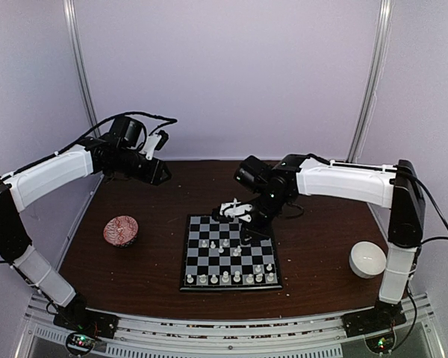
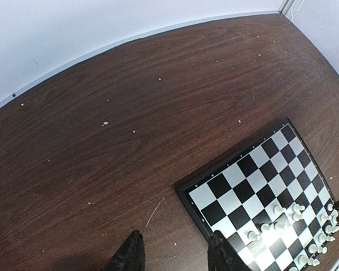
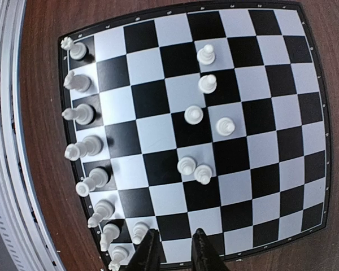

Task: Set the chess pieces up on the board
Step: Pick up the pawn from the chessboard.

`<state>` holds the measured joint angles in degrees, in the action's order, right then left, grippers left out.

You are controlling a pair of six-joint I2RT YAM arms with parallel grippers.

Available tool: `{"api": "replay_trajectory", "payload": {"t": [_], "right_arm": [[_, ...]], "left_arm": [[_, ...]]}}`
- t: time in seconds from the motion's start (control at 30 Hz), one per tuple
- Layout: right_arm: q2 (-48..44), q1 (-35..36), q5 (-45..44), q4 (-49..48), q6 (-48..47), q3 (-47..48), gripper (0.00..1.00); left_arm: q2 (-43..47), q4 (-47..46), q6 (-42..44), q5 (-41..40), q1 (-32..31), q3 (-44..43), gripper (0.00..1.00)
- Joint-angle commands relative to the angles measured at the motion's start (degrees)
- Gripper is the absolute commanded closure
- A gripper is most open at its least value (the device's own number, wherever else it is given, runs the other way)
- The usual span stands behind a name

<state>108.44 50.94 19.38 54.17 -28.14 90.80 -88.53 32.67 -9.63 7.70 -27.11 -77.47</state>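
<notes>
The chess pieces (image 1: 225, 277) are standing mostly in one line along the near edge of the board (image 1: 198, 261), which is lying flat at the middle of the dark wooden table (image 1: 321, 224). Two more pieces are standing on the next rank in, toward the right end of that line. Six others are sitting loosely around the middle squares, two of them almost touching.

To the right, near the right arm's base, a white bowl (image 1: 367, 259) is resting on the table, well apart from the board. On the left, a red patterned bowl (image 1: 121, 230) is sitting a little farther back.

The right gripper (image 3: 175, 234) is reaching over the right side of the board. In its wrist view the two dark fingers are standing slightly parted, with only a board square showing in the gap; nothing is being gripped. One second-rank piece is standing just beside one finger, outside the gap.

Farthest back, the left gripper (image 2: 176, 236) is hanging raised over the far left part of the table, well apart from the board. Its fingers are spread, with bare wood showing between them, and it is holding nothing.
</notes>
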Motion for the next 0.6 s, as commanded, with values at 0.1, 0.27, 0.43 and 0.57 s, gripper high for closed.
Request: {"api": "replay_trajectory", "payload": {"t": [0.1,0.27,0.43,0.57], "right_arm": [[8.0,-0.9,-3.8,-0.5,3.2,6.4,0.79],[10.9,-1.0,-3.7,0.1,3.3,8.5,0.79],[12.7,-1.0,-3.6,0.2,3.6,9.3,0.79],[13.9,-0.9,-4.2,0.6,3.8,10.1,0.8]], "left_arm": [[0.7,-1.8,0.6,0.0,0.0,-0.2,0.61],[1.0,-1.8,0.7,-0.1,0.0,-0.2,0.61],[1.1,-1.7,0.8,0.1,-0.1,-0.3,0.61],[1.2,-1.6,0.7,0.0,0.0,-0.3,0.61]]}}
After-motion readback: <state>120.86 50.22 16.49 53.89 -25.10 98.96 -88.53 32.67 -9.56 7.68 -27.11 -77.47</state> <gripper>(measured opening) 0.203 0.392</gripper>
